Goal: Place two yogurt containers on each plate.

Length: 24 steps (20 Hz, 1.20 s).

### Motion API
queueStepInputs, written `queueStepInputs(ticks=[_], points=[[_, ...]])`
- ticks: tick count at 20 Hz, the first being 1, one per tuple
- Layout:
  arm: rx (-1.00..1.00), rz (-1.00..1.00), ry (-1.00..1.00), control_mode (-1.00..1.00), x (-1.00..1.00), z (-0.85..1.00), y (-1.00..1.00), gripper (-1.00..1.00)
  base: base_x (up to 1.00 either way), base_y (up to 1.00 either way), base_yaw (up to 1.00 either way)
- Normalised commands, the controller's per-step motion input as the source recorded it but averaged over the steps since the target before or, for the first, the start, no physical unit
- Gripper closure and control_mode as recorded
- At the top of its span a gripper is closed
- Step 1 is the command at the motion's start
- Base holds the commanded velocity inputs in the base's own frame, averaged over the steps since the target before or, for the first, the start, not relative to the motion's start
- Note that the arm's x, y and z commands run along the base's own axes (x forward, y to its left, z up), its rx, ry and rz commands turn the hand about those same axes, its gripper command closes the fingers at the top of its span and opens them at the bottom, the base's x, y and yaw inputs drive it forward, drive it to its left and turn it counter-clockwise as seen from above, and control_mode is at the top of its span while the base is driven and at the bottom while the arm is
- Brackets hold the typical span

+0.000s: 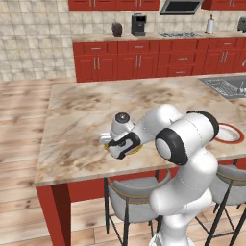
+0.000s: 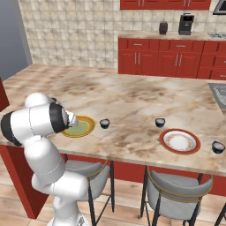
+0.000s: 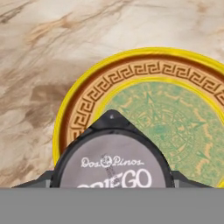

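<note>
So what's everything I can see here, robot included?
navy-blue yogurt cups with pale tops: four; one on the counter beside the yellow plate, two either side of the red plate, one in the gripper over the yellow plate
yellow-rimmed, green-centred round plate: one, counter's near edge
red-rimmed white plate: one, same edge
marble island counter: one, beige-brown
grey stools: two, under the counter
black coffee machine: one, back counter
white robot arm: one
dark two-finger gripper: one, shut on a cup
</note>
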Motion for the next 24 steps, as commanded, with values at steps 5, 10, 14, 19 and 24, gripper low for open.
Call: queueStepInputs(ticks=[5,10,14,19,24], points=[[0.00,0.00,0.00,-1.00,0.00,0.00,0.00,-1.00,0.00,0.00,0.00],[0.00,0.00,0.00,-1.00,0.00,0.00,0.00,-1.00,0.00,0.00,0.00],[0.00,0.00,0.00,-1.00,0.00,0.00,0.00,-1.00,0.00,0.00,0.00],[0.00,0.00,0.00,-1.00,0.00,0.08,0.00,-1.00,0.00,0.00,0.00],[0.00,0.00,0.00,-1.00,0.00,0.51,-0.15,-1.00,0.00,0.00,0.00]])
